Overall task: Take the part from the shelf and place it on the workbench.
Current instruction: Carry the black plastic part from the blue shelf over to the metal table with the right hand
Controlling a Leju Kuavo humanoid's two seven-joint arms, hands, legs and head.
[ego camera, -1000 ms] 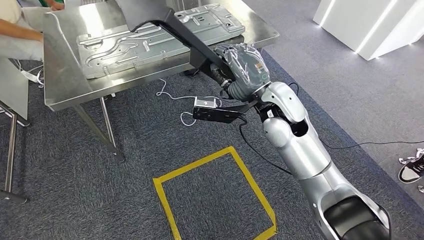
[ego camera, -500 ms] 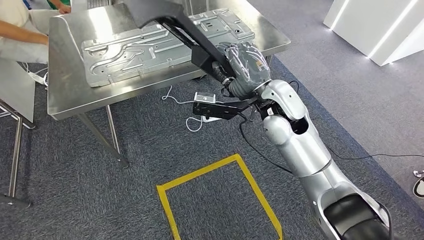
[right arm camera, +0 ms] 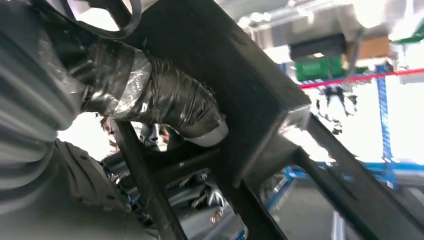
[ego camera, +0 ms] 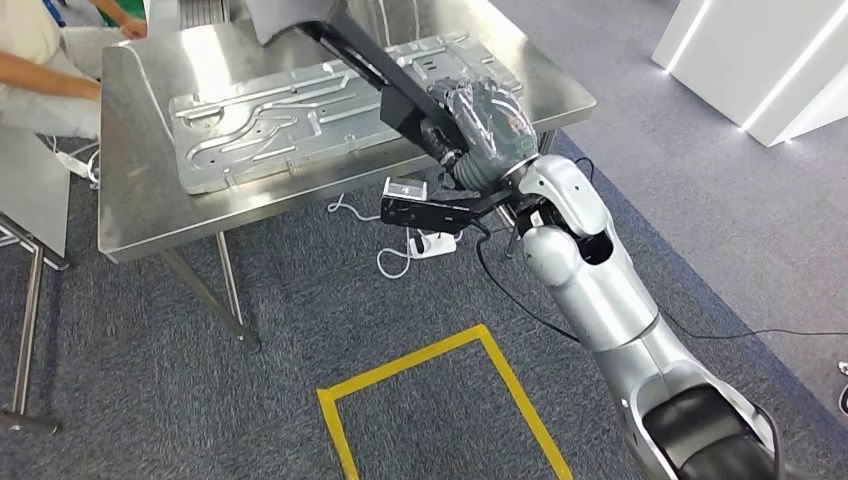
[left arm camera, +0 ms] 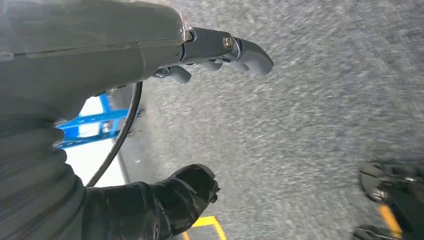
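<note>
The right hand (ego camera: 487, 128), wrapped in a dark cover, sits right of centre in the upper half of the head view, at the near edge of the steel table (ego camera: 140, 215). Its fingers are closed on the lower end of the black part (ego camera: 385, 82), a long angular bracket that runs from the hand up and to the left, out past the top edge of the frame. In the right wrist view the taped thumb (right arm camera: 165, 102) presses against a flat face of the part (right arm camera: 235, 95), whose black bars cross the middle of that picture. The part hangs over the table's right half, above a large stamped metal panel (ego camera: 250, 130) lying flat on the table.

The left hand (left arm camera: 150, 100) appears in the left wrist view with fingers spread apart and nothing between them, over grey carpet (left arm camera: 310, 115).

In the upper left corner of the head view a person's arm (ego camera: 50, 70) reaches toward the table. A yellow tape square (ego camera: 440, 400) marks the carpet at the bottom centre, and a white cable (ego camera: 395, 255) lies on the floor under the table's edge.
</note>
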